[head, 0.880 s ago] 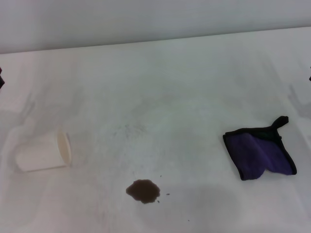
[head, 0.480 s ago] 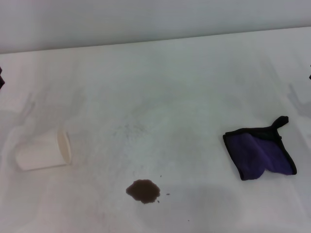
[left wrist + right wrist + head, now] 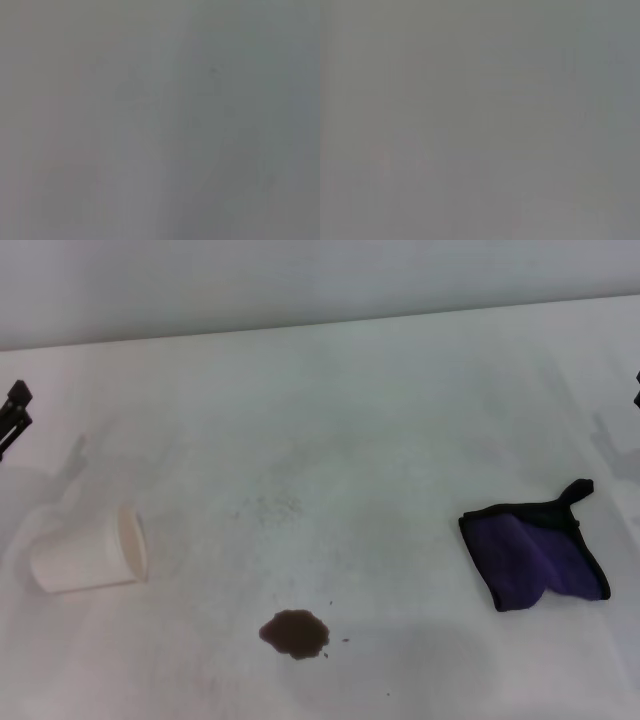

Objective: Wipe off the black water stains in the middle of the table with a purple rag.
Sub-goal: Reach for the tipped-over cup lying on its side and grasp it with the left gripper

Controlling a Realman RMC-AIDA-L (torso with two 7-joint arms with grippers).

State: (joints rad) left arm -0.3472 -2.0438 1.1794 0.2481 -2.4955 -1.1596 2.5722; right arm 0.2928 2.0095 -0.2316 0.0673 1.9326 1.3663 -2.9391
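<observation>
The dark brown stain (image 3: 294,634) lies on the white table (image 3: 360,440) near the front, a little left of centre, with tiny specks beside it. The purple rag (image 3: 535,559), black-edged with a black loop tab, lies flat at the right. My left gripper (image 3: 14,410) shows as a black tip at the far left edge, above and behind the cup, far from the stain. My right gripper (image 3: 637,390) is a sliver at the far right edge, behind the rag. Both wrist views show only plain grey.
A white paper cup (image 3: 88,553) lies on its side at the left, mouth facing right. Faint grey speckles (image 3: 270,506) mark the table's middle. The table's back edge meets a pale wall.
My left gripper has moved further into view at the left edge. The rag, the stain and the cup have not moved.
</observation>
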